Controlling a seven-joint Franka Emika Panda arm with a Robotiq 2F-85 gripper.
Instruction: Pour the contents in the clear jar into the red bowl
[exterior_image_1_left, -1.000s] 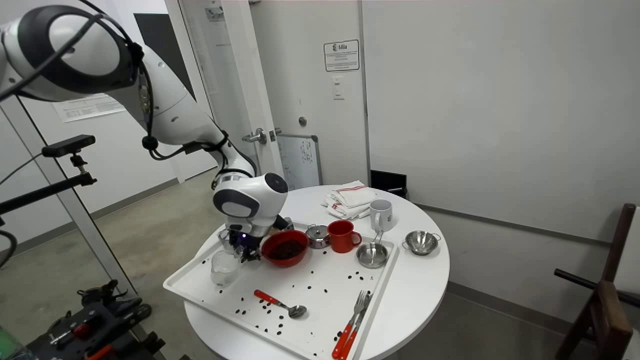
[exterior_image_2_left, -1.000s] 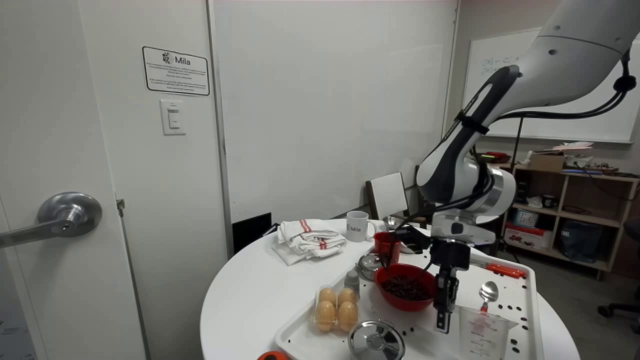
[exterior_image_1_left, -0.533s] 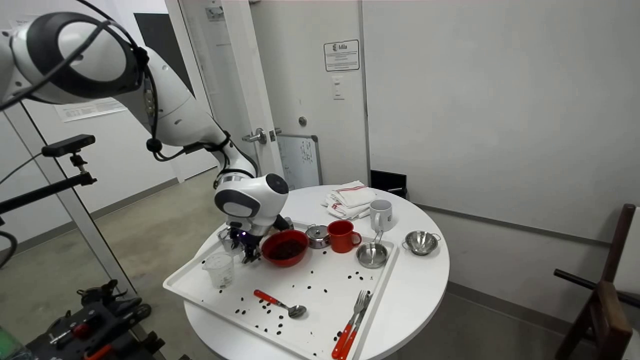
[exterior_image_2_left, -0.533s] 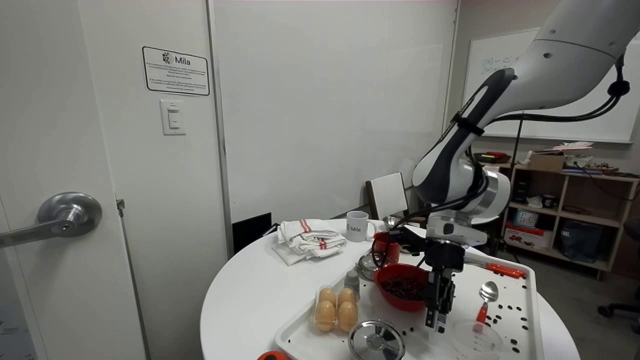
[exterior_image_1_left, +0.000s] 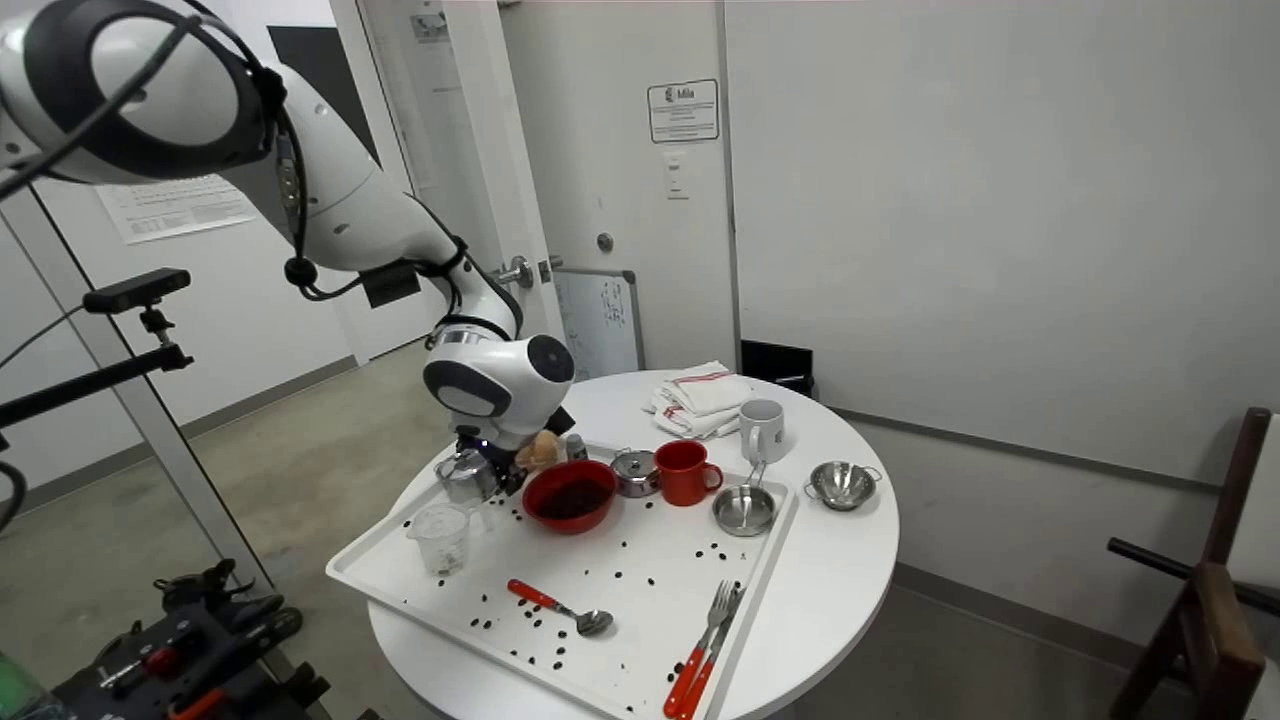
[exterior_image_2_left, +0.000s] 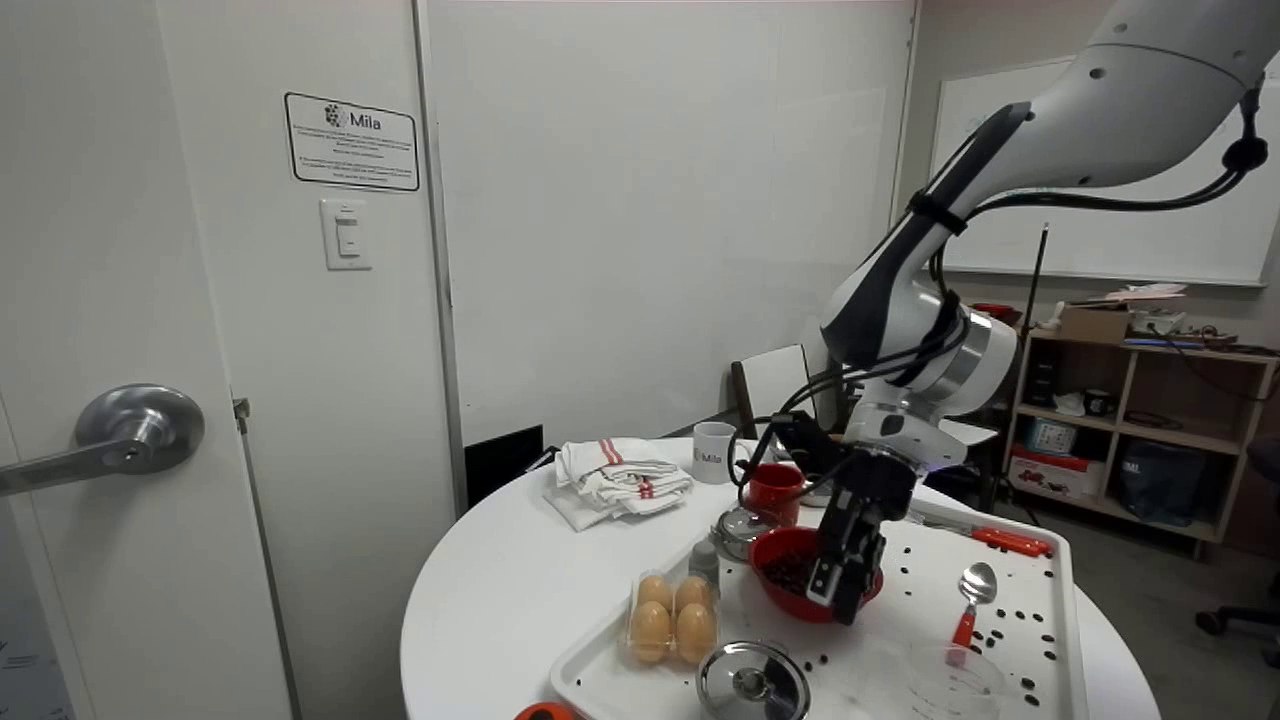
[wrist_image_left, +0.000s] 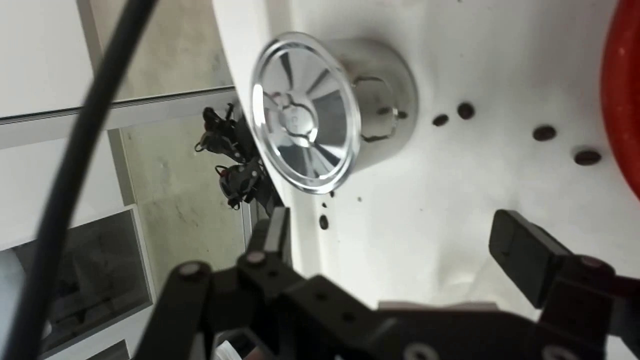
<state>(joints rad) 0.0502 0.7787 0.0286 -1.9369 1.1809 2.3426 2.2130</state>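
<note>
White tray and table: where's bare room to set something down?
Tray: nearly bare between red bowl and spoon. Table: bare room bordered by folded towels and the tray's rim beside the eggs. Crowded: red bowl, lidded pot and red cup, close together.

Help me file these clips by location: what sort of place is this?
Likely a research lab or office room. Three things suggest it: a large robot arm, a sign reading "Mila", and a small whiteboard with handwriting on it.
</note>
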